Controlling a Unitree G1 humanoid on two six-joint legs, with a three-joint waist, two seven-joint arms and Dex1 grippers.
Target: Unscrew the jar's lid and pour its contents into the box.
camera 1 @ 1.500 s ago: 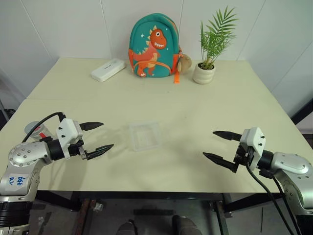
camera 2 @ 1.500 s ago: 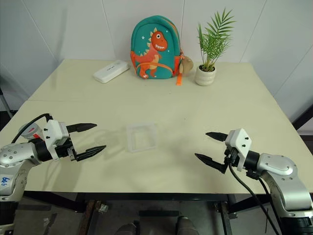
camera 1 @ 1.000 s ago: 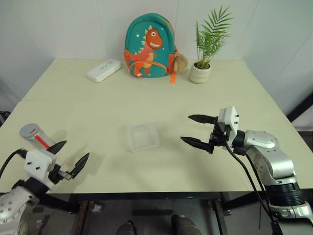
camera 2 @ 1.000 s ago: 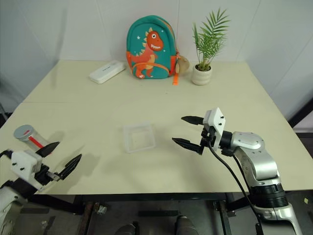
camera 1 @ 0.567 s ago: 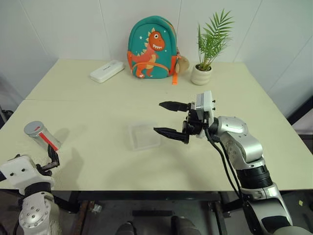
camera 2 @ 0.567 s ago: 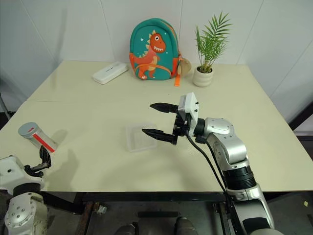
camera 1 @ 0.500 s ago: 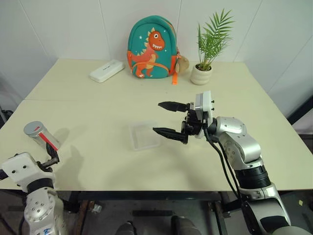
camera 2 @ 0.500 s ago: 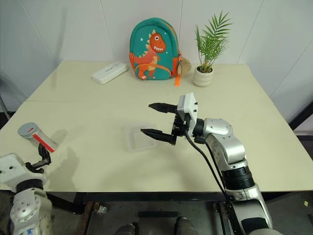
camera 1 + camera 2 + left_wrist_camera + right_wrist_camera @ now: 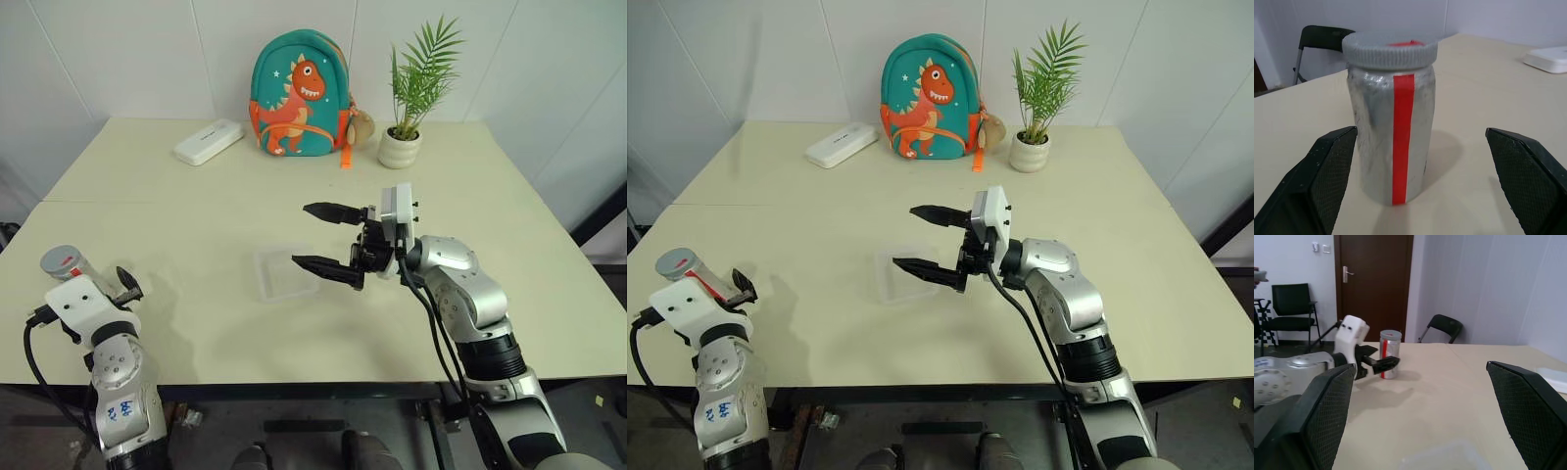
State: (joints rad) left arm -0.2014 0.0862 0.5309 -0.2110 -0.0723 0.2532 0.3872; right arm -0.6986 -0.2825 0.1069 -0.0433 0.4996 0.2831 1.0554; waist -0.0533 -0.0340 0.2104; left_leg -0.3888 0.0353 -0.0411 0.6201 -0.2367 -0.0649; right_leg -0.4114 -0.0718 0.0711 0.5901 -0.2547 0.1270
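Approaching the upright, still-capped jar (image 9: 1391, 125) with your left gripper (image 9: 1415, 161) spread wide and empty, centre both fingers around its body, below the lid (image 9: 1389, 49), before clamping.

Jar (image 9: 1392, 132) upright btwn spread left gripper (image 9: 1420, 186) fingers, tabletop (image 9: 196, 206) around bare

right gripper (image 9: 921, 241): jaws wide, over box (image 9: 892, 284) | jar (image 9: 688, 271): upright, capped, by left gripper (image 9: 738, 284)
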